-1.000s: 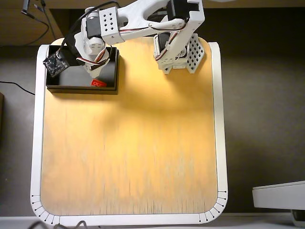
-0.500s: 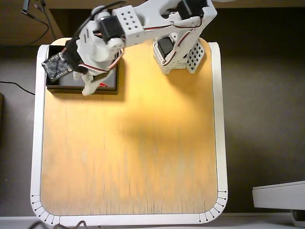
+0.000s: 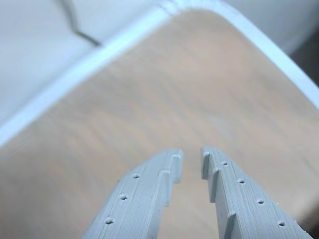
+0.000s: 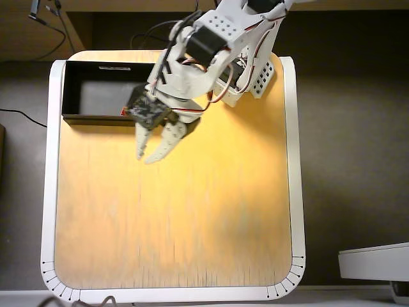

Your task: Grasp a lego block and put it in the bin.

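The bin (image 4: 89,119), a shallow black box, sits at the table's back left corner in the overhead view. Only a red sliver of the lego block (image 4: 123,112) shows inside it at the front right; the wrist's black circuit board (image 4: 148,109) covers the rest. My gripper (image 4: 145,157) hangs over bare wood just in front of the bin's right end, outside it. In the wrist view the gripper (image 3: 192,157) is open by a narrow gap, with nothing between its ridged white fingers (image 3: 149,194). Neither the bin nor the block appears in that view.
The table is a wooden board (image 4: 179,217) with a white rim (image 4: 50,192); the rim (image 3: 99,55) and a rounded corner also show in the wrist view. The arm's base (image 4: 249,73) stands at the back right. A white device (image 4: 374,262) lies off the table, lower right.
The gripper has come out of the bin and swung right and toward the table's front. It now hangs over bare wood. The red block stayed in the bin.
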Available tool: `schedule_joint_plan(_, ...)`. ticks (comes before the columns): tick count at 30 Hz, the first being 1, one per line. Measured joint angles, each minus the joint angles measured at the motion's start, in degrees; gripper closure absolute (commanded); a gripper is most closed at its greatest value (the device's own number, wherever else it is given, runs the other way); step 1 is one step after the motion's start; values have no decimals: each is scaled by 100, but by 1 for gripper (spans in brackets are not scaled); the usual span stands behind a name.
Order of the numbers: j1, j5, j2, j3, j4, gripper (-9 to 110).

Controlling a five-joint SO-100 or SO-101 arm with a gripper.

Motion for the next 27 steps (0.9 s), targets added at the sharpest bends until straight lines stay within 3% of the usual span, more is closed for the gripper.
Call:
schedule_joint_plan(14,-2672,44,2197,1608,0,101)
schedule_joint_plan(27,-3445,193,4008,4289,-18,101)
